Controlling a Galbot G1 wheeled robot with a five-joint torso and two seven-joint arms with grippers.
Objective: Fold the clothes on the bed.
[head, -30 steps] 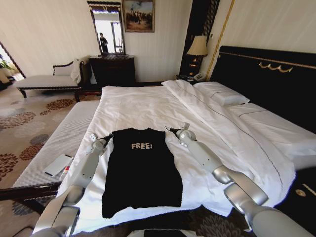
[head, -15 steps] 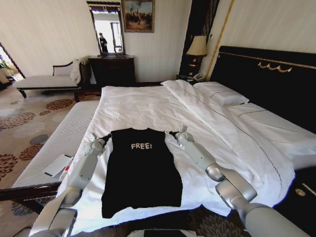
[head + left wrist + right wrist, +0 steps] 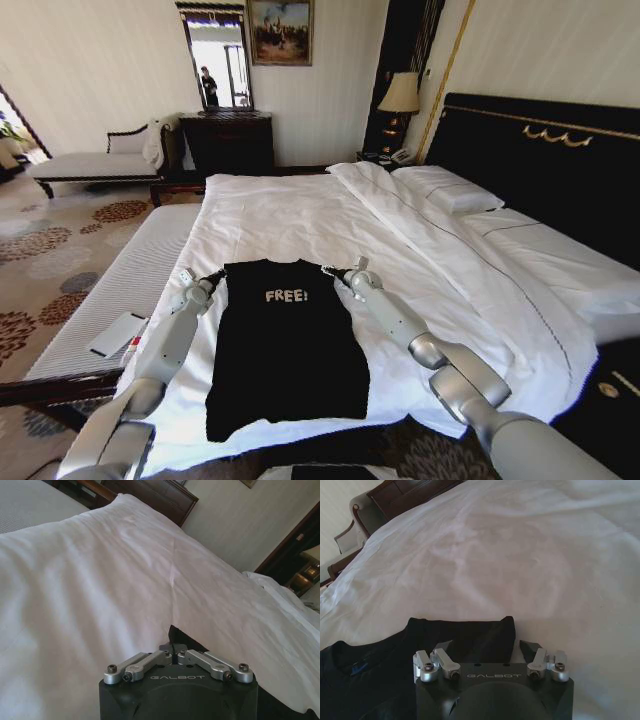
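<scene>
- Head view puts the black T-shirt (image 3: 288,345) flat and chest-up on the near part of the bed (image 3: 300,215), collar away from us, sleeves already turned in so the outline is a narrow rectangle.
- Our left tool (image 3: 216,277) sits at the shirt's left shoulder corner. In the left wrist view its jaws (image 3: 172,652) are drawn together with a dark tip of cloth just ahead of them, so we judge it pinched on that corner.
- Our right tool (image 3: 338,271) is at the right shoulder corner. In the right wrist view (image 3: 486,647) its jaws stand wide apart, straddling the folded shoulder edge and gripping nothing yet.
- We expect the shirt to be light, limp cotton: it will sag between two pinch points, drape rather than hold a line, and drag or bunch on the soft white duvet (image 3: 420,275) underneath.
- Best hold, in our view, is the doubled cloth right at each shoulder corner, directly ahead of each tool; a pinch that goes too deep could catch the duvet as well.
- Both corners should be lifted evenly, or the fold will skew.
</scene>
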